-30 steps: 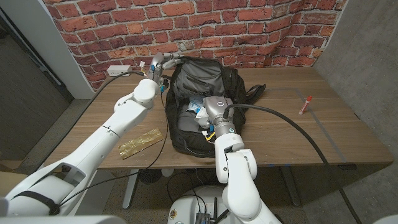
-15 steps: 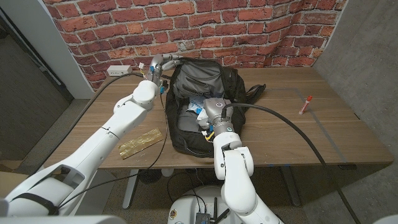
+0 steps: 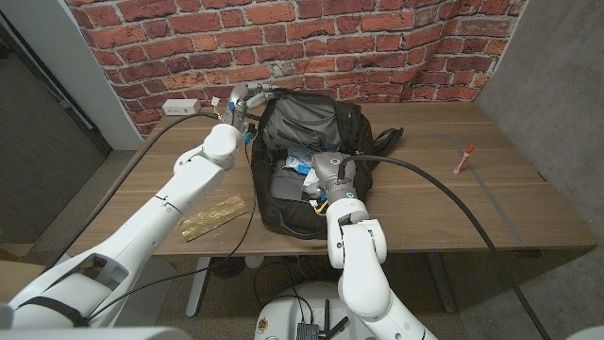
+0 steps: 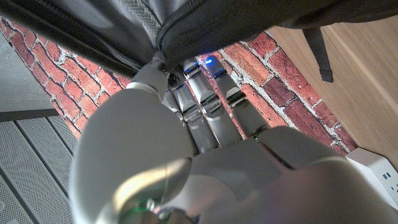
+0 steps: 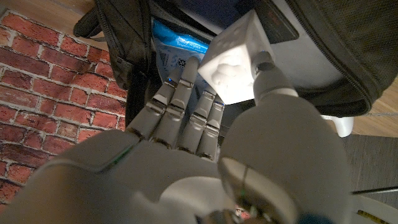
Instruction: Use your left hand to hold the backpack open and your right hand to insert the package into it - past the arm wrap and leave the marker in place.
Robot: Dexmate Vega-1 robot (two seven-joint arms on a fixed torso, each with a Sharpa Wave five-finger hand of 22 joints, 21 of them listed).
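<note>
Right hand [image 5: 205, 118] grips white boxy package [image 5: 233, 62] (embossed face) inside open black fabric backpack [image 3: 307, 123]; left hand [image 4: 199, 106] clasps its rim.

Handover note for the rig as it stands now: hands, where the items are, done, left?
Left hand: grips the backpack's upper rim by the brick wall, holding it open.
Right hand: inside the opening, holding a white package.
A blue-and-white packet lies in the backpack just past the package.
Marker: on the table to the robot's right, apart from the backpack.
Done: backpack open, package at the opening.
Left: push the package deeper, release, pull the right hand out. Leave the marker.
</note>
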